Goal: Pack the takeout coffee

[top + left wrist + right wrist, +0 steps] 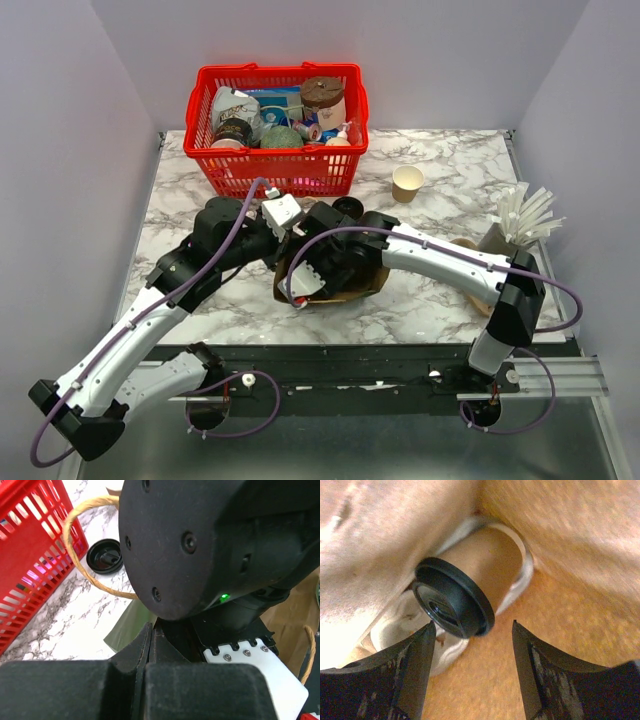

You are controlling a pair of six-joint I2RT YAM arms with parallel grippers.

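Top external view: a paper cup [407, 183] stands open on the table, beyond the paper bag [362, 287] to its right. A black lid [348, 207] lies just behind the bag.

Left wrist view: the left gripper [151, 630] is pressed shut near the bag's twine handle [75, 545]. Whether paper is pinched I cannot tell.

Right wrist view: inside the bag a lidded cup [487, 560] lies tilted. The right gripper [473, 625] is spread wide over it and seemingly clear of it.

By my judgement one cup is in, and the open one is on the table.
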